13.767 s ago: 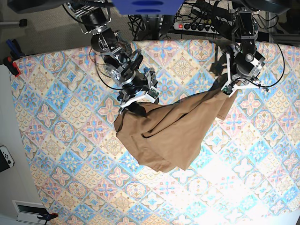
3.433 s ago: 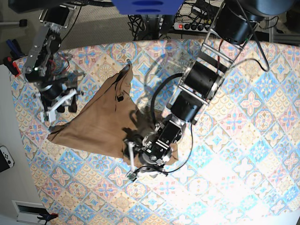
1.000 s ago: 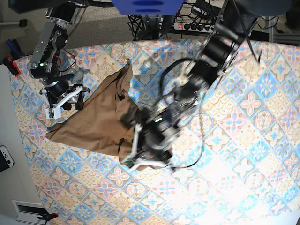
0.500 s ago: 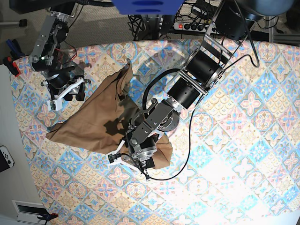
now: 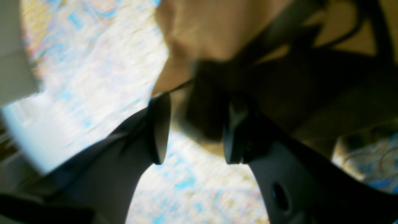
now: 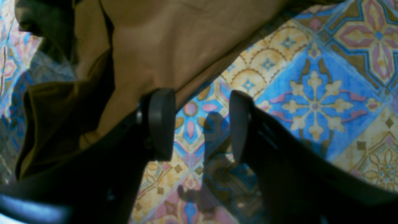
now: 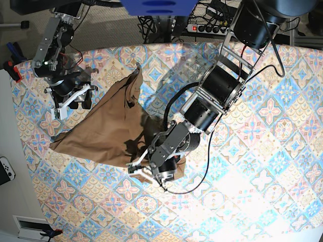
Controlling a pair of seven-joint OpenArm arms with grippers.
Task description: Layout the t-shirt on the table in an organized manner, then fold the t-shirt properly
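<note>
The shirt (image 7: 108, 128) lies bunched on the table (image 7: 262, 151), toward 9 o'clock. The left gripper (image 7: 146, 170), jaws parted and empty, hovers at its 5 o'clock hem, probably seeking a corner. The right gripper (image 7: 73, 102), also released, waits at 11 o'clock.

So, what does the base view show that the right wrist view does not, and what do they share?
Only the base view shows the whole t-shirt lying in a rough triangle, the left end effector at its near edge, and both arms. Only the right wrist view shows the right end effector up close: its jaws stand open, with nothing but patterned tile between them, beside the cloth's edge. Both show the tan shirt on the patterned table.
</note>
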